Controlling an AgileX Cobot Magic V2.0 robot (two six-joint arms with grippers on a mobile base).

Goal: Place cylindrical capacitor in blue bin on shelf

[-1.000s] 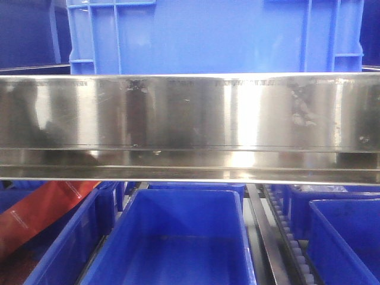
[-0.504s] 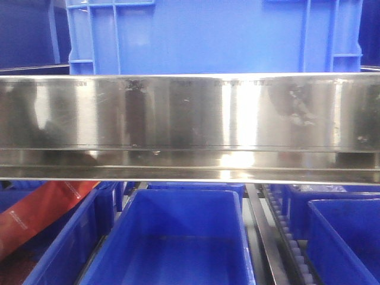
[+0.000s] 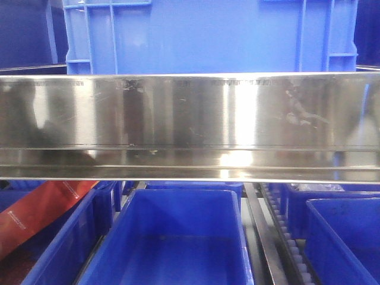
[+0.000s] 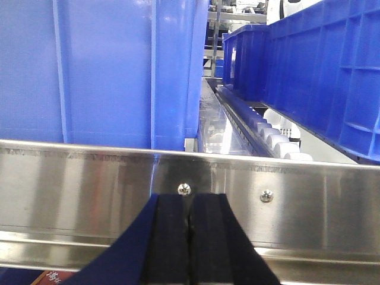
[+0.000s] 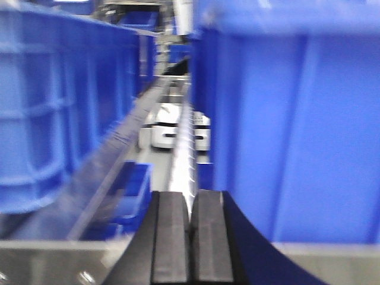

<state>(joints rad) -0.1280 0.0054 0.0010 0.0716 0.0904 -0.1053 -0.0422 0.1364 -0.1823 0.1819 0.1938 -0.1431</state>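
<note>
Progress cannot be judged: no capacitor shows; both black-padded grippers, left (image 4: pixel 190 222) and right (image 5: pixel 191 234), are closed and empty before the blue plastic bin (image 3: pixel 208 35) on the steel shelf rail (image 3: pixel 190 124).

Shelf rail (image 3: pixel 190 124) runs across front view. Big bin (image 3: pixel 208 35) sits on shelf above, behind rail. Below rail: open bin (image 3: pixel 172 237) centre, second bin (image 3: pixel 344 237) right, roller track (image 3: pixel 291 243) between them, packet (image 3: pixel 35 214) left, leaning over bin edge.
</note>
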